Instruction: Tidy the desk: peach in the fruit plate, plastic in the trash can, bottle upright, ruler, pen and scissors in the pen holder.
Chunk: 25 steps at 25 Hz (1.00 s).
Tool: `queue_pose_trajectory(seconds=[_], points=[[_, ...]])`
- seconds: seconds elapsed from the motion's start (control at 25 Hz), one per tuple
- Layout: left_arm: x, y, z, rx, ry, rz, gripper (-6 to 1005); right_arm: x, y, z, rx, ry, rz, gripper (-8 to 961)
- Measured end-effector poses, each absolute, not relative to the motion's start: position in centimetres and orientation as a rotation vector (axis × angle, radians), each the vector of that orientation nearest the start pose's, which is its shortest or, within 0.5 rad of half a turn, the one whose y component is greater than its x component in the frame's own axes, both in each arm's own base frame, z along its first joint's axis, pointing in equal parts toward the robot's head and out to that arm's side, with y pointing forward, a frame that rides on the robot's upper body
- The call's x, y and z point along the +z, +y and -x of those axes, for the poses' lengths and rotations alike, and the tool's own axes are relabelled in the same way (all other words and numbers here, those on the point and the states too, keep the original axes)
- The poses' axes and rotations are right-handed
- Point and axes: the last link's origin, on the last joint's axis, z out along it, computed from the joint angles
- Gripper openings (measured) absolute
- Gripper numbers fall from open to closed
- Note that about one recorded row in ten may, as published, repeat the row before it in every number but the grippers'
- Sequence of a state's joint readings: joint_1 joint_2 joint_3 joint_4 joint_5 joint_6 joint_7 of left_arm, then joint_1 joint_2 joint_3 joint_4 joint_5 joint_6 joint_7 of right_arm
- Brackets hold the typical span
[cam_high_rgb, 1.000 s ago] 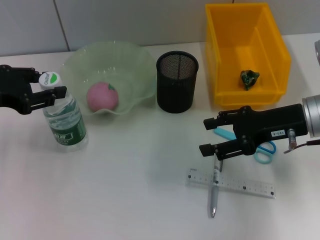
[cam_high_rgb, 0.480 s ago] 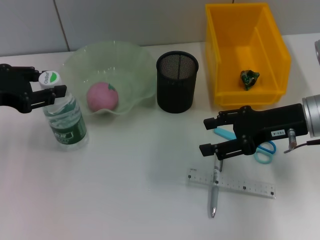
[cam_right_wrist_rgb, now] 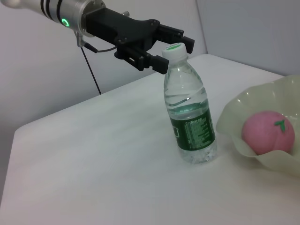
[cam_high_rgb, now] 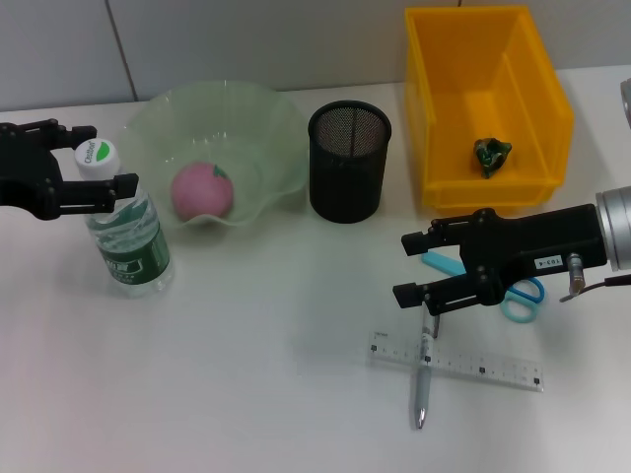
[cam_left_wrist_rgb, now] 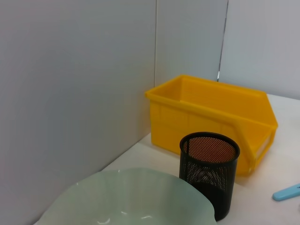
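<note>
Your left tool (cam_high_rgb: 87, 156) has opened off the cap, leaving the bottle (cam_high_rgb: 123, 225) upright beside the plate (cam_high_rgb: 266, 118); your right tool (cam_high_rgb: 418, 266), open, hangs over the pen (cam_high_rgb: 422, 379): light, stiff, slick, so pinch mid-barrel.

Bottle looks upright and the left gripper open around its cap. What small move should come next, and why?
Probably draw the left gripper back from the clear plastic water bottle: it stands upright on the white desk and the fingers are spread clear of its white cap. The right gripper hangs open over the silver pen, transparent ruler and blue scissors.
</note>
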<state>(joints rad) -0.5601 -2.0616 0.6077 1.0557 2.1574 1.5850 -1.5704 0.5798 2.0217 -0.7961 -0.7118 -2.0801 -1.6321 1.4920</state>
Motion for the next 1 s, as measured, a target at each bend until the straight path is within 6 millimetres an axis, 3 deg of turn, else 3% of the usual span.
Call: queue_pose_trajectory(seconds=[0.08, 0.2, 0.56, 0.68, 1.0], points=[[8.2, 36.4, 24.4, -0.415, -0.463, 2.6, 814, 1.1, 33.6, -25.0, 0.509, 0.59, 2.918, 797], [8.2, 36.4, 24.4, -0.418, -0.466, 2.596, 859, 1.1, 33.6, -25.0, 0.509, 0.591, 2.918, 797], [10.0, 36.0, 23.7, -0.538, -0.507, 2.559, 857, 1.3, 33.7, -25.1, 0.518, 0.61, 2.906, 797], [11.2, 34.7, 22.7, -0.67, -0.497, 2.61, 857, 1.4, 33.7, -25.1, 0.522, 0.62, 2.9, 798], [12.0, 32.1, 21.0, -0.841, -0.403, 2.73, 856, 1.5, 33.8, -25.1, 0.522, 0.639, 2.897, 798]])
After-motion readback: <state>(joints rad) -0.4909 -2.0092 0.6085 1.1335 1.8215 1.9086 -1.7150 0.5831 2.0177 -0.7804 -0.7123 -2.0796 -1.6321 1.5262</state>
